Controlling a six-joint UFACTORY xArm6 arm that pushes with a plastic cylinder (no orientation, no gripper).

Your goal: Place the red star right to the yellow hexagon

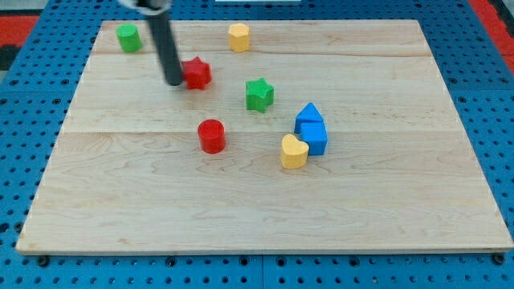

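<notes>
Camera view: no claw on this rig; my tip touches red star on its left. An off-centre push could spin it past the yellow hexagon.

my tip touches the red star's left side.

Pale wooden board on a blue perforated table, evenly lit.

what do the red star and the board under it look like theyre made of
Red star: probably moulded or printed plastic, going by its uniform colour and matte, slightly soft edges. Board: light wood with visible grain and plank seams, smooth and unvarnished-looking. My tip sits against the star's left side.
</notes>
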